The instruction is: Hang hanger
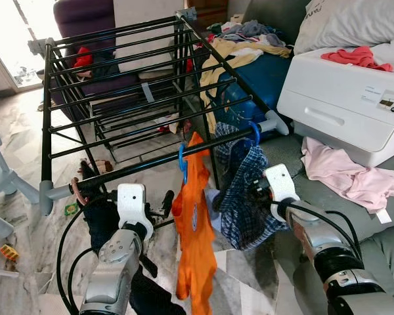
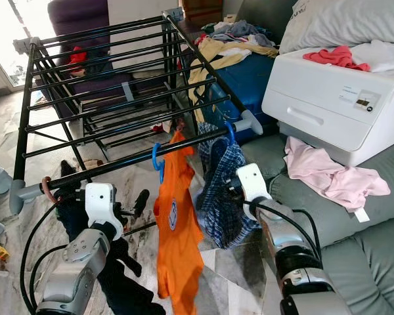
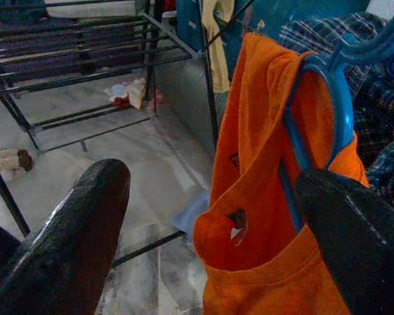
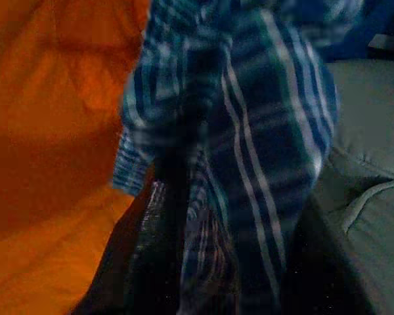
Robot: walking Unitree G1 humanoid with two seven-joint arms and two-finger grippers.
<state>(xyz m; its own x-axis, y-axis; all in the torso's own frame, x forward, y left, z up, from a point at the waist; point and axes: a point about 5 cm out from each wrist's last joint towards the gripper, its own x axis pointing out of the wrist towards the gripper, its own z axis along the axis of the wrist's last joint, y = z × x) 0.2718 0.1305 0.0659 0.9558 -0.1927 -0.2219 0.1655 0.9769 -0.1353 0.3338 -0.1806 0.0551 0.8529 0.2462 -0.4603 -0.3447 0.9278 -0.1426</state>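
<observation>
Rack [image 1: 118,174]: black drying rack just ahead of both tools; its near rail carries the hung clothes.
Orange shirt [image 1: 196,230]: on a blue hanger [image 3: 328,105], hooked over the near rail, hanging free between the two tools.
Left tool [image 3: 210,216]: fingers spread wide, gripping nothing; the orange shirt and its hanger sit just beside one finger, so the tool looks to have let go or not yet closed.
Plaid shirt [image 1: 246,190]: on a second blue hanger whose hook [image 1: 255,133] sits over the near rail, just above the right tool.
Right tool [image 1: 259,190]: pushed into the plaid cloth, likely to steady it while the hook settles; I cannot tell whether its fingers are apart or closed, the cloth hides them.
Dark garment [image 1: 102,220]: hangs from the rail beside the left tool's wrist.
Stage: both hangers appear seated on the rail, so the hanging seems nearly done.
Risk: pulling the right tool back could drag the plaid cloth and unseat the hook.
</observation>
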